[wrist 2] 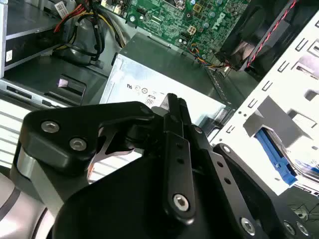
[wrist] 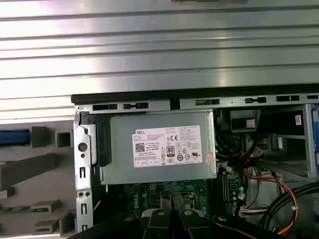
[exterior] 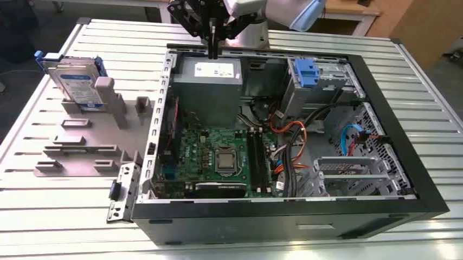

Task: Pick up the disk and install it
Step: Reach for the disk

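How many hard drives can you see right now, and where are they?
1. The disk stands on edge in the grey holder on the table, at the exterior view's left, outside the open computer case. More may be hidden in the case's drive bays.

Bright, even overhead light washes the ribbed table (exterior: 412,81) pale in the exterior view, with shadow inside the computer case (exterior: 405,141) toward four o'clock, while second-wrist-view glare whitens the power-supply box (wrist 2: 144,74) behind the dark gripper (wrist 2: 173,102).
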Controlling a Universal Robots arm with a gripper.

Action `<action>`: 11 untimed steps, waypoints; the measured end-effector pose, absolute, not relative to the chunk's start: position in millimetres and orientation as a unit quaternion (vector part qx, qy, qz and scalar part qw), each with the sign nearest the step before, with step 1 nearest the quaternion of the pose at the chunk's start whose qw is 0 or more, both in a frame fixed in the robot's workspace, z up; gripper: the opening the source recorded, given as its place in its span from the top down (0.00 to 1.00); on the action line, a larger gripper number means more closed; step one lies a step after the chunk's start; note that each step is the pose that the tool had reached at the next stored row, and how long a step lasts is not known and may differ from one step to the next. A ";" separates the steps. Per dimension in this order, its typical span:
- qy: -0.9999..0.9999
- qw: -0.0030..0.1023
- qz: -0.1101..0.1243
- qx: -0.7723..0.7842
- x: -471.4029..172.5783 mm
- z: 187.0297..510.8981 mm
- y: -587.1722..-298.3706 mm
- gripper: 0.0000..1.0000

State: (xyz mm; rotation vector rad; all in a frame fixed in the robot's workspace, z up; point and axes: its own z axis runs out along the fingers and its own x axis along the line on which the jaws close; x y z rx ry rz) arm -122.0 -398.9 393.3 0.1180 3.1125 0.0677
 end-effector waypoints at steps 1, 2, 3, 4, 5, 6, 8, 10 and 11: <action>0.999 0.013 0.022 0.038 -122.0 393.3 -398.9 0.85; 0.999 0.013 0.022 0.038 -122.0 393.3 -398.9 0.85; 0.999 0.013 0.022 0.038 -122.0 393.3 -398.9 0.85; 0.999 0.013 0.022 0.038 -122.1 393.3 -398.9 0.85; 0.999 0.013 0.022 0.038 -122.2 393.3 -398.9 0.85; 0.999 0.013 0.022 0.038 -122.5 393.3 -398.9 0.85; 0.999 0.013 0.022 0.038 -122.7 393.3 -398.9 0.85; 0.999 0.013 0.022 0.038 -123.1 393.3 -398.9 0.85; 0.999 0.013 0.022 0.038 -123.2 393.3 -398.9 0.85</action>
